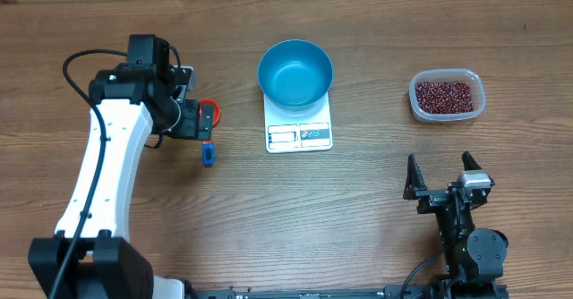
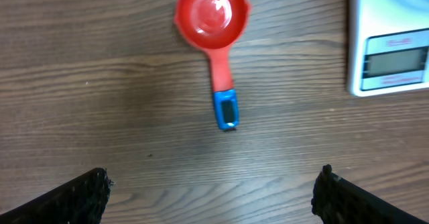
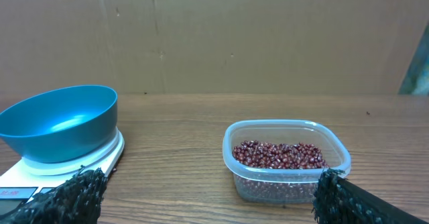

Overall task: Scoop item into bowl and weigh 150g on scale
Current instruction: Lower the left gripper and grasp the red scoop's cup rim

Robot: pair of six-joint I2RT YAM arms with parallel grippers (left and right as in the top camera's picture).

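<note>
With my left tool [image 2: 213, 178] and right tool [image 3: 209, 184] both wide open and empty, scooping hasn't begun: the beans [image 3: 278, 155] lie in the tub [image 3: 288, 126] near the counter's [image 1: 358, 236] right edge, the bowl [image 1: 295, 72] sits on the scale [image 1: 299, 136], so next my left tool should grasp the scoop [image 2: 213, 23] by its handle.

Overhead: red plastic scoop [image 1: 208, 153], blue handle tip, cup mostly hidden under left gripper [image 1: 192, 118]. Wrist views: white rectangular digital scale [image 2: 389, 56] edge-cropped, display unreadable.

Evenly lit wood-grain tabletop [image 1: 358, 218], plain brown panel wall [image 3: 268, 36] behind its far edge
</note>
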